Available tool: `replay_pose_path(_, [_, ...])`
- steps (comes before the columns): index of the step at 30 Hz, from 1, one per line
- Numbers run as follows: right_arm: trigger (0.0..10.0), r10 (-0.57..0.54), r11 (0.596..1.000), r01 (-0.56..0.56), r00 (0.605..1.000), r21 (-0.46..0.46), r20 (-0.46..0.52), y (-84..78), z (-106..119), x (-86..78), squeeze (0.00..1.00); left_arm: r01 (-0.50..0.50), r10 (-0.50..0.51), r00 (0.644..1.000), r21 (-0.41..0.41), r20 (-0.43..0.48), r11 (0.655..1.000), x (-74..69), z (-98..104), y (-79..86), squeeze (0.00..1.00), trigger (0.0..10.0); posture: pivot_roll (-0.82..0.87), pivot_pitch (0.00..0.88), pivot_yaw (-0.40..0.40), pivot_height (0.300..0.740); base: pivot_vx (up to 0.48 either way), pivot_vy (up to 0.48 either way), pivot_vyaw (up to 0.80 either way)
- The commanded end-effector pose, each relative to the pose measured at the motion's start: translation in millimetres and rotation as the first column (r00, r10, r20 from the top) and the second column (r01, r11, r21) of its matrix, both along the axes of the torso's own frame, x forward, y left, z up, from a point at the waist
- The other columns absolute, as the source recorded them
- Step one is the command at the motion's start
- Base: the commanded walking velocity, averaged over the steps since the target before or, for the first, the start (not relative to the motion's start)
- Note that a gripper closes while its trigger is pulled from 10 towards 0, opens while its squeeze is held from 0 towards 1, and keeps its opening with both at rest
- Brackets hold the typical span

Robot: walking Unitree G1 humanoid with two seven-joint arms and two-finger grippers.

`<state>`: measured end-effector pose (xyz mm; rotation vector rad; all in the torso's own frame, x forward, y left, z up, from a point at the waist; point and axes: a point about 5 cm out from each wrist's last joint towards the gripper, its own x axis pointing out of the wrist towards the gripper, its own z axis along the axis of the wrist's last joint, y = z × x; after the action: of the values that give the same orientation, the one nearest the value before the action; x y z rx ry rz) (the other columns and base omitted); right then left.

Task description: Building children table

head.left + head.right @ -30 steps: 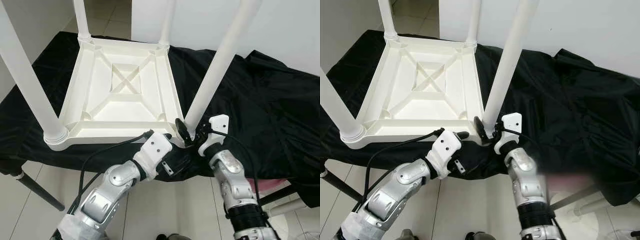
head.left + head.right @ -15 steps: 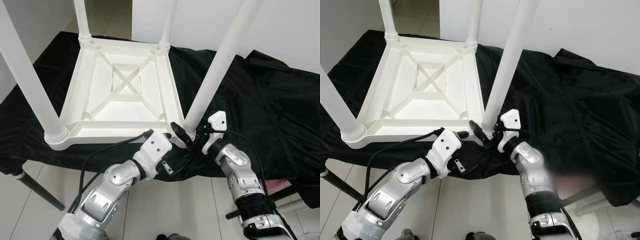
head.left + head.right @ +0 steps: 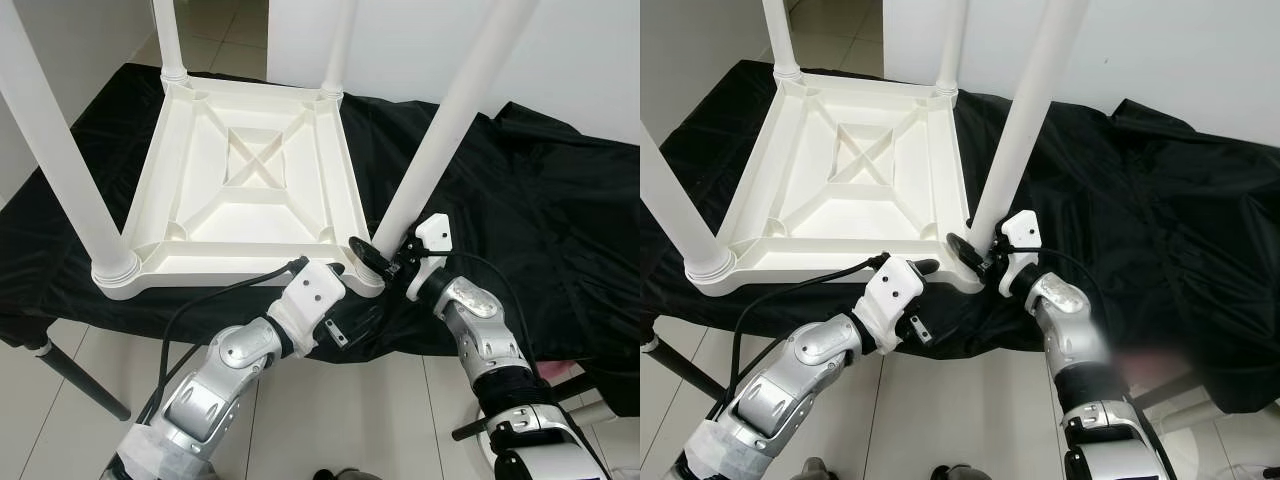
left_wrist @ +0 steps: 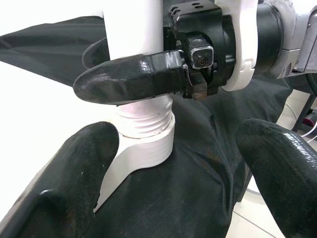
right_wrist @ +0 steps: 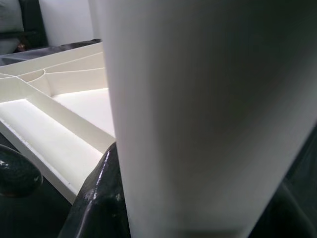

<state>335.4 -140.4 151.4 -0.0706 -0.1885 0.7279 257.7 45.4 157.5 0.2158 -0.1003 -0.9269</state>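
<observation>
A white children's table (image 3: 245, 190) lies upside down on a black cloth, its legs pointing up. My right gripper (image 3: 383, 256) is shut on the base of the near-right leg (image 3: 440, 130), one finger (image 4: 133, 74) in front of the leg and the other behind it. Thread ridges (image 4: 146, 126) show at that leg's foot, just above the corner socket. The leg (image 5: 198, 114) stands close between the right fingers. My left gripper (image 4: 173, 188) is open just below that same corner, at the cloth's front edge, holding nothing.
The black cloth (image 3: 540, 200) covers a low stand with a dark metal leg (image 3: 80, 385) at the near left. The near-left leg (image 3: 55, 150) and two far legs (image 3: 168, 40) rise high. Tiled floor (image 3: 330, 400) lies below my arms.
My right forearm has swung out to the right and its wrist has turned around the leg's base while still gripping it. The left gripper has stayed put.
</observation>
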Motion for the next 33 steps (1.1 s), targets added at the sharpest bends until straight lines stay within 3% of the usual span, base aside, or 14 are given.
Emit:
replay_pose_path(1, [0.0, 0.0, 1.0, -0.001, 0.998, -0.002, -0.066, -5.4, -16, -5.2, 0.0, 0.071, -0.071, 0.997, 0.017, -0.016, 0.997, -4.0, -4, -3.7, 0.0, 10.0, 0.05, 0.075, -0.116, 0.74, 0.0, 0.0, 0.0])
replay_pose_path(2, [4.8, -0.026, 0.999, 0.029, 0.996, 0.034, -0.083, -7.1, -17, -5.5, 0.0, 0.073, -0.072, 0.997, 0.019, -0.017, 0.997, -4.6, -4, -3.8, 0.0, 10.0, 0.05, 0.074, -0.116, 0.74, 0.0, 0.0, 0.0])
replay_pose_path(5, [4.8, -0.044, 0.997, 0.05, 0.994, 0.059, -0.095, -8.3, -18, -5.6, 0.0, 0.074, -0.074, 0.997, 0.019, -0.018, 0.997, -4.9, -4, -3.8, 0.0, 10.0, 0.05, 0.074, -0.116, 0.74, 0.0, 0.0, 0.0])
replay_pose_path(6, [10.0, -0.059, 0.995, 0.067, 0.993, 0.078, -0.102, -8.9, -18, -5.7, 0.0, 0.075, -0.074, 0.997, 0.02, -0.018, 0.997, -5.3, -5, -3.6, 0.0, 10.0, 0.05, 0.073, -0.115, 0.74, 0.0, 0.0, 0.0])
replay_pose_path(11, [10.0, -0.165, 0.981, 0.176, 0.979, 0.084, -0.12, -9.0, -22, -6.2, 0.0, 0.078, -0.078, 0.997, 0.021, -0.018, 0.997, -6.0, -5, -3.4, 0.0, 10.0, 0.05, 0.07, -0.113, 0.74, 0.0, 0.0, 0.0])
replay_pose_path(13, [10.0, -0.321, 0.936, 0.341, 0.931, 0.093, -0.175, -6.5, -30, -6.2, 0.0, 0.086, -0.086, 0.996, 0.022, -0.021, 0.996, -6.8, -6, -4.9, 0.0, 10.0, 0.04, 0.069, -0.11, 0.74, 0.0, 0.0, 0.0])
replay_pose_path(15, [10.0, -0.321, 0.936, 0.341, 0.931, 0.093, -0.175, -6.5, -30, -6.2, 0.0, 0.086, -0.086, 0.996, 0.022, -0.021, 0.996, -6.8, -6, -4.9, 0.0, 10.0, 0.04, 0.069, -0.11, 0.74, 0.0, 0.0, 0.0])
replay_pose_path(17, [10.0, -0.469, 0.86, 0.502, 0.848, 0.093, -0.249, 2.2, -40, -11.5, 0.0, 0.097, -0.097, 0.995, 0.022, -0.023, 0.995, -7.4, -6, -6.4, 0.0, 10.0, 0.04, 0.067, -0.108, 0.74, 0.0, 0.0, 0.0])
replay_pose_path(18, [10.0, -0.469, 0.86, 0.502, 0.848, 0.093, -0.249, 2.2, -40, -11.5, 0.0, 0.097, -0.097, 0.995, 0.022, -0.023, 0.995, -7.4, -6, -6.4, 0.0, 10.0, 0.04, 0.067, -0.108, 0.74, 0.0, 0.0, 0.0])
replay_pose_path(19, [10.0, -0.534, 0.813, 0.574, 0.801, 0.096, -0.27, 8.0, -43, -15.9, 0.0, 0.099, -0.099, 0.995, 0.022, -0.022, 0.995, -7.2, -6, -6.7, 0.0, 10.0, 0.04, 0.066, -0.11, 0.74, 0.0, 0.0, 0.0])
replay_pose_path(20, [10.0, -0.534, 0.813, 0.574, 0.801, 0.096, -0.27, 8.0, -43, -15.9, 0.0, 0.099, -0.099, 0.995, 0.022, -0.022, 0.995, -7.2, -6, -6.7, 0.0, 10.0, 0.04, 0.066, -0.11, 0.74, 0.0, 0.0, 0.0])
replay_pose_path(23, [10.0, -0.631, 0.713, 0.69, 0.709, 0.125, -0.316, 20.8, -45, -24.5, 0.0, 0.1, -0.1, 0.995, 0.021, -0.022, 0.995, -7.3, -6, -7.1, 0.0, 10.0, 0.04, 0.066, -0.113, 0.74, 0.0, 0.0, 0.0])
replay_pose_path(28, [10.0, -0.598, 0.739, 0.657, 0.742, 0.151, -0.302, 39.3, -40, -28.4, 0.0, 0.101, -0.101, 0.995, 0.016, -0.024, 0.995, -8.3, -6, -8.2, 0.0, 10.0, 0.04, 0.067, -0.117, 0.74, 0.0, 0.0, 0.0])
replay_pose_path(33, [10.0, -0.618, 0.746, 0.659, 0.741, 0.103, -0.262, 35.3, -36, -27.9, 0.0, 0.1, -0.1, 0.995, 0.018, -0.023, 0.995, -8.1, -6, -8.7, 0.0, 10.0, 0.04, 0.069, -0.12, 0.74, 0.0, 0.0, 0.0])
